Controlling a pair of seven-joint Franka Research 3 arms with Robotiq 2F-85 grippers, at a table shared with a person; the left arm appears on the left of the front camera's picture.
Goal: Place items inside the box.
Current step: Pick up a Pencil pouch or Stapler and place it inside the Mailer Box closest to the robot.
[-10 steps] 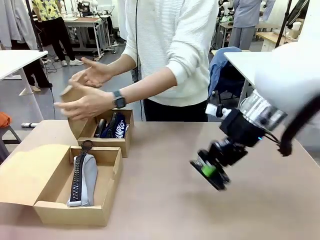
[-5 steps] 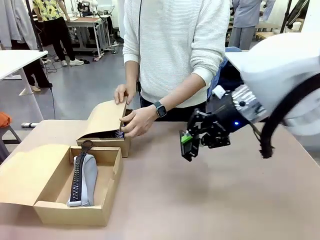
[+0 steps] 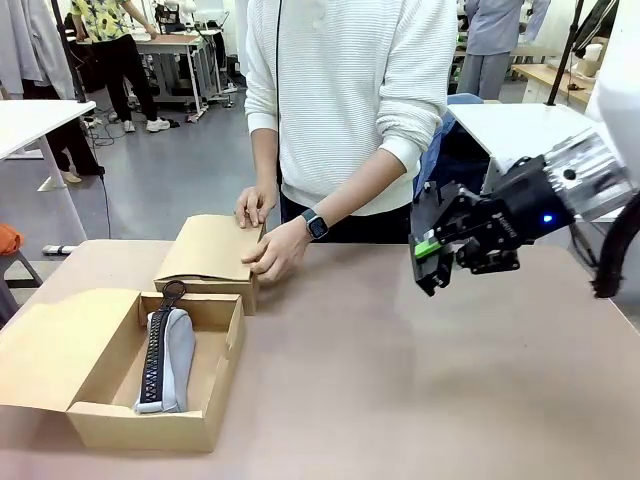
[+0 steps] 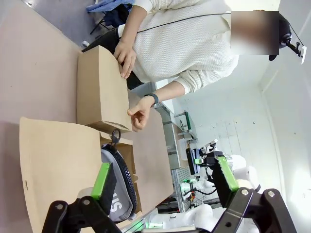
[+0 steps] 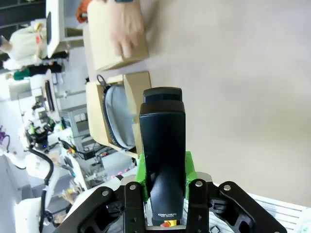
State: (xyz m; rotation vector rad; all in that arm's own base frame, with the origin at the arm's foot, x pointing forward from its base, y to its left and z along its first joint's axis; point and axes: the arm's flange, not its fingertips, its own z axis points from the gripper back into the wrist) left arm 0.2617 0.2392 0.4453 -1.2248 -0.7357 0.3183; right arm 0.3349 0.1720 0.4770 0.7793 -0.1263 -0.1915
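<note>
My right gripper (image 3: 428, 256) hangs above the table's right half, shut on a black stapler (image 5: 163, 141) that stands between its green pads (image 5: 188, 167). An open cardboard box (image 3: 216, 372) at the near left holds a light grey zippered pencil case (image 3: 165, 360), also seen below my left gripper (image 4: 165, 177), which is open with nothing between its fingers. Behind it sits a second cardboard box (image 3: 208, 250) with its lid down. The person's two hands (image 3: 272, 250) rest on that lid.
The open box's flap (image 3: 55, 345) lies flat toward the table's left edge. The person stands at the far edge behind the closed box. Bare tabletop (image 3: 400, 390) stretches across the middle and right.
The person lowered the far box's lid until it closed and now holds it down. My right gripper swung up and to the right with the stapler.
</note>
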